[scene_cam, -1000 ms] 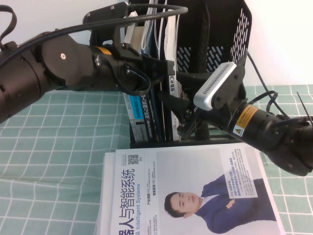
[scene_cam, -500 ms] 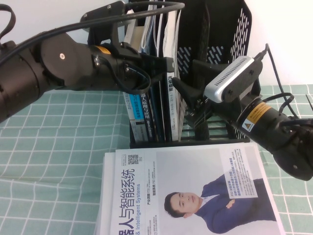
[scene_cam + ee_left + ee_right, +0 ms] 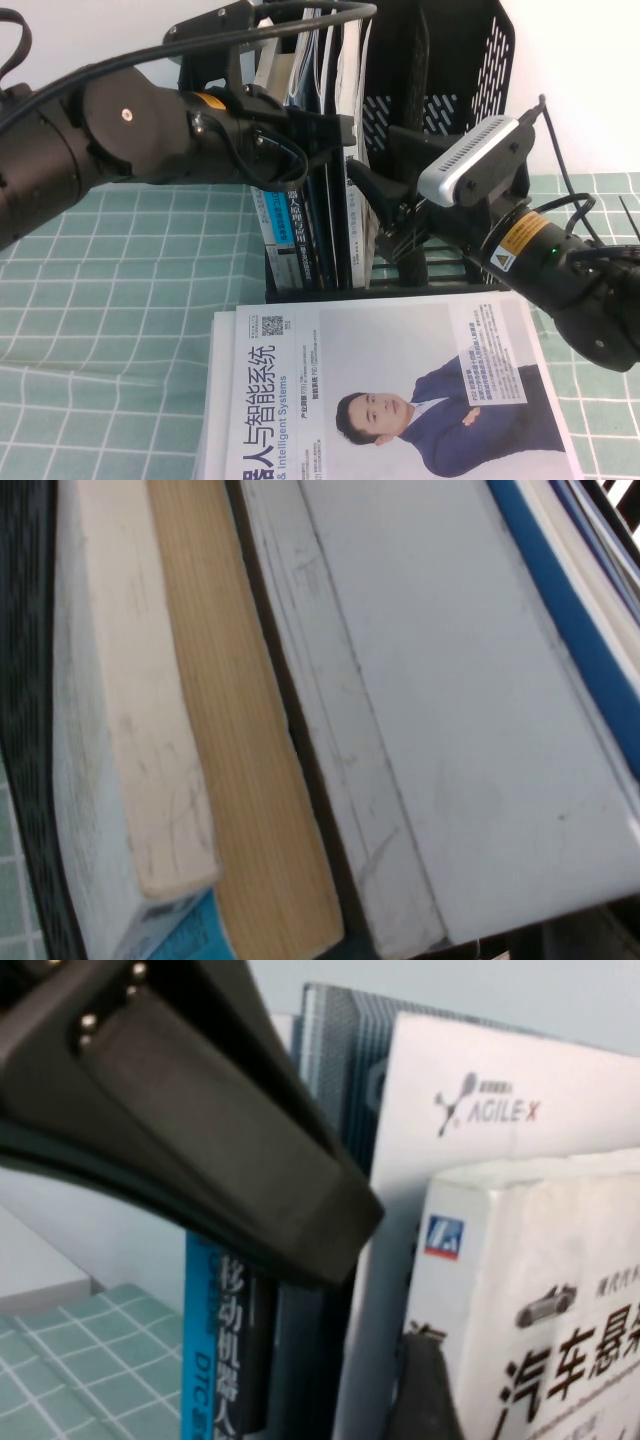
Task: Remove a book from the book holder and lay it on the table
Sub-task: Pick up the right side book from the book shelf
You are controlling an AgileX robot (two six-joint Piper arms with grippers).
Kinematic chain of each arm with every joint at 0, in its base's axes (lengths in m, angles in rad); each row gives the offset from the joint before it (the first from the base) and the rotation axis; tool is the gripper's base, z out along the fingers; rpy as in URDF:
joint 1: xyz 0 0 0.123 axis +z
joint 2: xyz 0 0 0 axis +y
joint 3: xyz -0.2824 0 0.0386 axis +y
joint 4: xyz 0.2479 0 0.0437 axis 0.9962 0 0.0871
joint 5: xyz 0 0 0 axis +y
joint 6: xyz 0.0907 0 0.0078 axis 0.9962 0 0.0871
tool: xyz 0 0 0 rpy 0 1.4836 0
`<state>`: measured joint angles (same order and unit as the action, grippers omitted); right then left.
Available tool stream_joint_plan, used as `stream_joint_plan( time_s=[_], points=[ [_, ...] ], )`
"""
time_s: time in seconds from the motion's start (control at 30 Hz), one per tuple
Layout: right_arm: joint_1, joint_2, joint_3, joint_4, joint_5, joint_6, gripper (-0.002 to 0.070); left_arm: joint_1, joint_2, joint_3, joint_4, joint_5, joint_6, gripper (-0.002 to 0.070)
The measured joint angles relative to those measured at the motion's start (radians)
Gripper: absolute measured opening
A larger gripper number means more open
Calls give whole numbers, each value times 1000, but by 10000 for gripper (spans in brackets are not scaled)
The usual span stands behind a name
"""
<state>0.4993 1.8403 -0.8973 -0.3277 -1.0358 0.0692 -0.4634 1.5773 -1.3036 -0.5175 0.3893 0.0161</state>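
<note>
The black mesh book holder (image 3: 455, 70) stands at the back of the table with several upright books (image 3: 300, 215) in its left compartment. My left gripper (image 3: 335, 130) reaches in from the left at the upper part of these books; the left wrist view shows white covers (image 3: 460, 710) and tan page edges (image 3: 240, 750) close up. My right gripper (image 3: 372, 170) comes from the right, open, and straddles a white book with a car picture (image 3: 540, 1290). One of its fingers (image 3: 430, 1390) is at that book's spine.
A large magazine (image 3: 390, 390) with a man's portrait lies flat on the green checked cloth (image 3: 100, 330) in front of the holder. The holder's right compartment (image 3: 440, 90) holds no books. The left gripper's black finger (image 3: 200, 1130) shows in the right wrist view.
My right gripper has risen and shifted right a little. The left arm has barely moved.
</note>
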Motion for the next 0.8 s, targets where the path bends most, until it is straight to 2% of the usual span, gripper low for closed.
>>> stream_joint_plan(
  time_s=[0.2,0.33,0.57,0.8],
  points=[
    [29,2,0,6,-43,-15,424,0,0,0,0,0,0,-3],
    [75,18,0,68,-36,-109,397,0,0,0,0,0,0,-3],
    [88,61,0,246,-22,-194,391,0,0,0,0,0,0,-3],
    [88,100,0,283,-18,-214,389,0,0,0,0,0,0,-3]
  ],
)
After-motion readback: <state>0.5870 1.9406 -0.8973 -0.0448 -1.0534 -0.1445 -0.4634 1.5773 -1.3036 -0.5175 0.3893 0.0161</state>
